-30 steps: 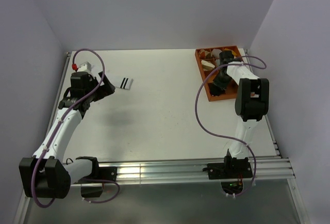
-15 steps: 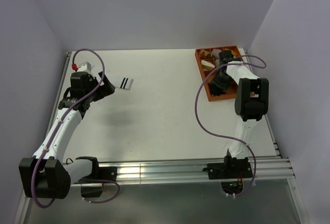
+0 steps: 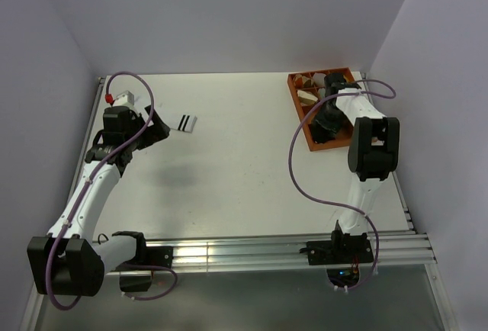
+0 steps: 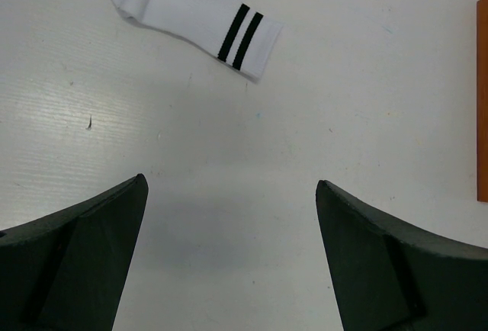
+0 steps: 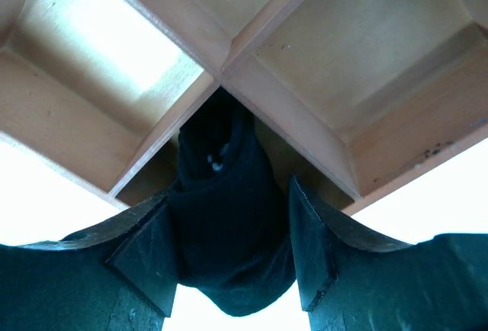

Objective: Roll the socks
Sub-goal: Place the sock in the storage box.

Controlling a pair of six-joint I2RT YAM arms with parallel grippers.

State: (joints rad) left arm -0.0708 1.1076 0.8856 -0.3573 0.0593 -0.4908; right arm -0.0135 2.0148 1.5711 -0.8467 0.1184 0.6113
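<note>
Moved since a second ago: the right gripper (image 3: 329, 123) has shifted slightly over the tray.
Left gripper (image 4: 230, 186): jaws wide, nothing between them, poised over bare table (image 3: 244, 171).
White sock (image 4: 191, 9): flat on the table at its far left, just ahead of the left fingertips and apart from them; the cuff with two black stripes points right.
Table middle: bare white surface between the two arms.
Tray (image 3: 302, 123): orange, divided into compartments, at the far right of the table, set at a slant.
Right gripper (image 5: 229, 194): reaching down into the tray, jaws part-way apart, one finger on each side of the black sock; whether they press it I cannot tell.
Black sock (image 5: 225, 224): a rolled dark bundle in one compartment, tucked against the corner where the wooden dividers (image 5: 229, 68) cross.
</note>
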